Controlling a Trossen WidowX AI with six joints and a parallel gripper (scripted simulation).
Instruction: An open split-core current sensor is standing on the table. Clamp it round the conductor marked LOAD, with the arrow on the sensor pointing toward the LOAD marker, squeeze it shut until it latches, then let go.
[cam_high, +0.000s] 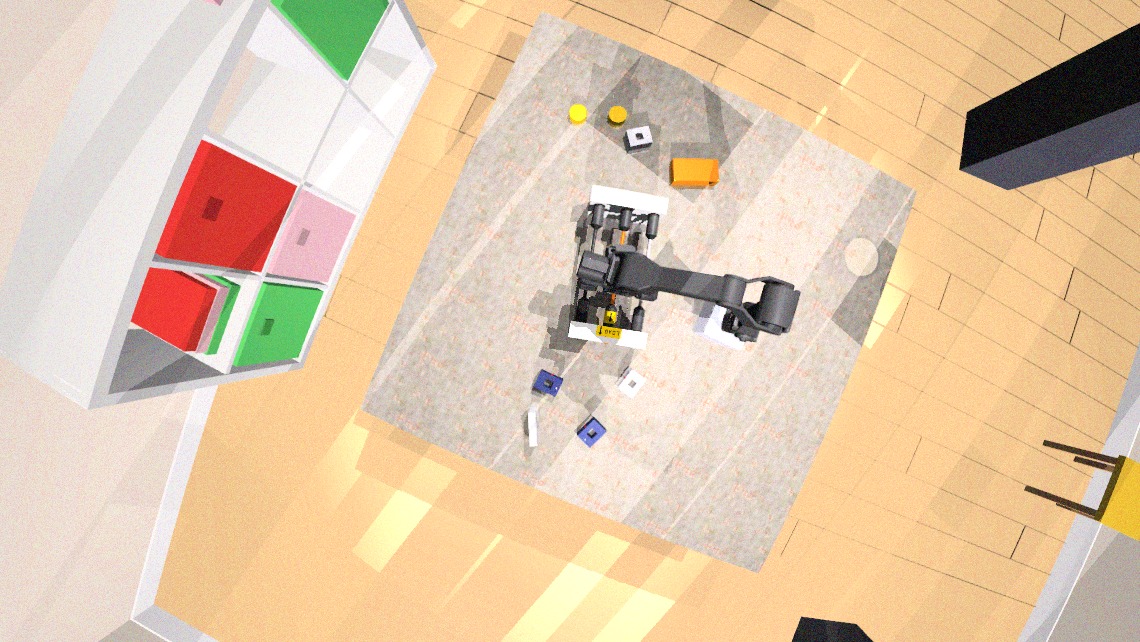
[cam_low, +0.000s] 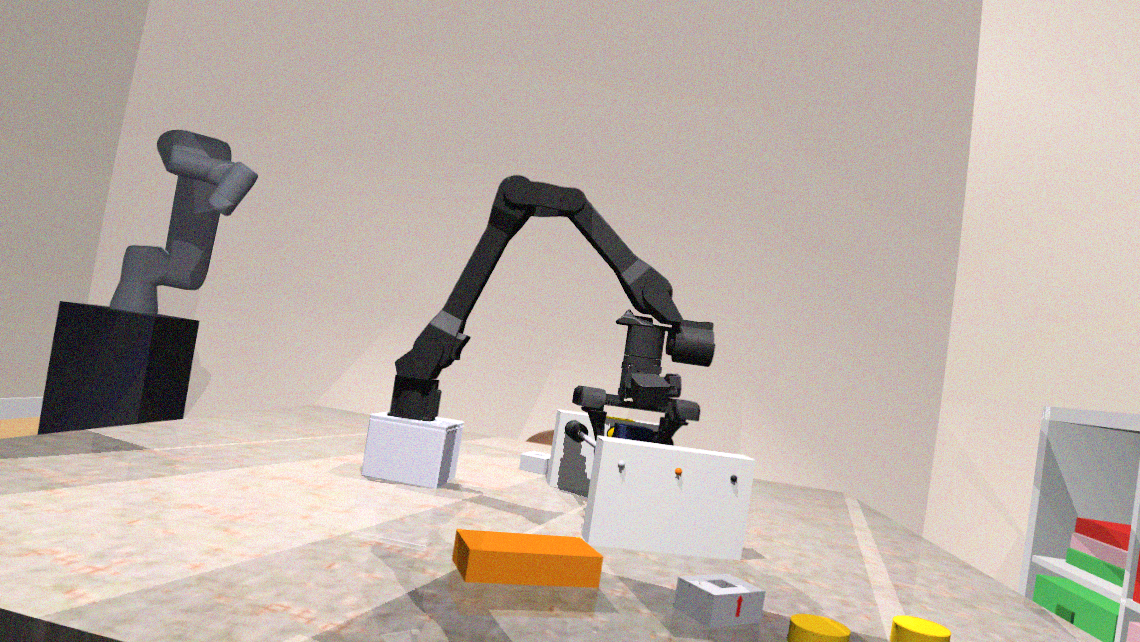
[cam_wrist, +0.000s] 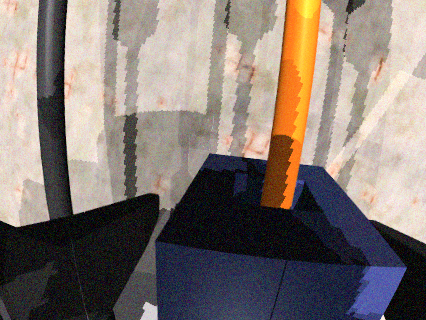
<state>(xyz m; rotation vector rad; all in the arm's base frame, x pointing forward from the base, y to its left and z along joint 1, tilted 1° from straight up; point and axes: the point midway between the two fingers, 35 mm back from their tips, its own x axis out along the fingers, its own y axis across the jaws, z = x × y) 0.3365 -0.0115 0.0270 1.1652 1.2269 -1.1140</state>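
The navy sensor (cam_wrist: 220, 285) (cam_low: 630, 431) sits round the orange conductor (cam_wrist: 295, 90) (cam_high: 623, 237), which passes through its opening. Its halves look together, with only a thin seam on the near face. Its arrow is not visible. My gripper (cam_wrist: 262, 219) (cam_low: 634, 434) is open, with its dark fingers on both sides of the sensor. In the wrist view, a gap shows between the left finger and the sensor; the right finger is partly hidden behind it. The yellow LOAD marker (cam_high: 610, 331) is on the lower white end panel (cam_high: 632, 339) in the top view.
A black conductor (cam_wrist: 51, 100) runs left of the orange one in the wrist view. The other end panel (cam_low: 670, 510) (cam_high: 630, 199) stands opposite. An orange block (cam_high: 694, 172) (cam_low: 526, 559), a white sensor-like block (cam_high: 639, 135) (cam_low: 717, 602) and two blue blocks (cam_high: 548, 382) (cam_high: 591, 431) stand around the rig.
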